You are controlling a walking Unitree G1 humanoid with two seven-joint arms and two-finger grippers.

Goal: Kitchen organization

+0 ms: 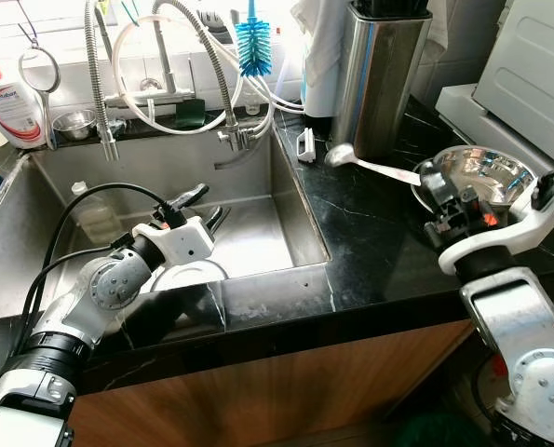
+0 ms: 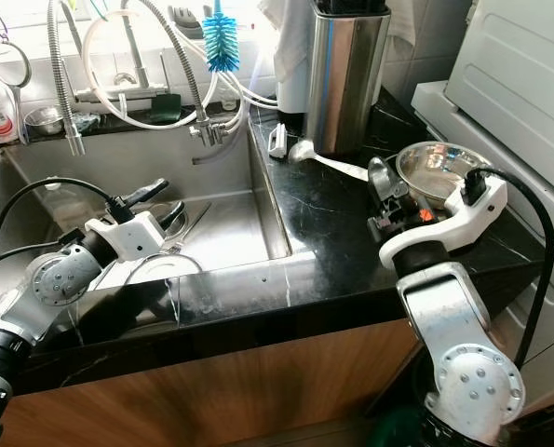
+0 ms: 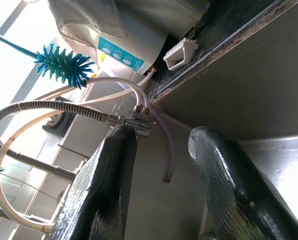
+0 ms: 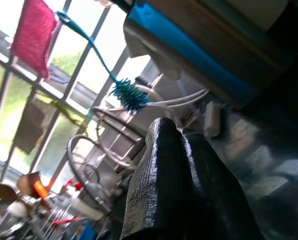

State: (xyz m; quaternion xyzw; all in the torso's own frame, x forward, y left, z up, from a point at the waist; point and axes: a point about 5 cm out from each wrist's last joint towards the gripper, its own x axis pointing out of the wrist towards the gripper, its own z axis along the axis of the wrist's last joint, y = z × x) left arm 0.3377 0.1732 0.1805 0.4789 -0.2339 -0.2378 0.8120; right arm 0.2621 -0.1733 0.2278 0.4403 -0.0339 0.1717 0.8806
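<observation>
The left pincer (image 1: 200,207) points about level over the steel sink (image 1: 267,219), its two black fingers (image 3: 103,190) parted with nothing between them, hanging above a white plate (image 1: 191,274) that lies on the sink floor. A glass jar (image 1: 92,212) lies in the sink's left part, near that arm. The right pincer (image 1: 432,182) rests over the black marble desk (image 1: 370,251), its fingers closed on the end of a ladle's handle, right at the near rim of a steel bowl (image 1: 486,172). The ladle (image 1: 365,164) is over the desk with its handle running to the bowl's rim; the bowl is empty. Behind the ladle stands a tall steel canister (image 1: 379,74), and a small white brush (image 1: 306,144) lies at the sink's corner. A blue bottle brush (image 1: 253,47) hangs above the spring-neck faucet (image 1: 216,74), with white hoses looped around it. On the back ledge sit a small steel cup (image 1: 74,122) and a soap bottle (image 1: 14,110), with a strainer (image 1: 39,70) hanging beside it
</observation>
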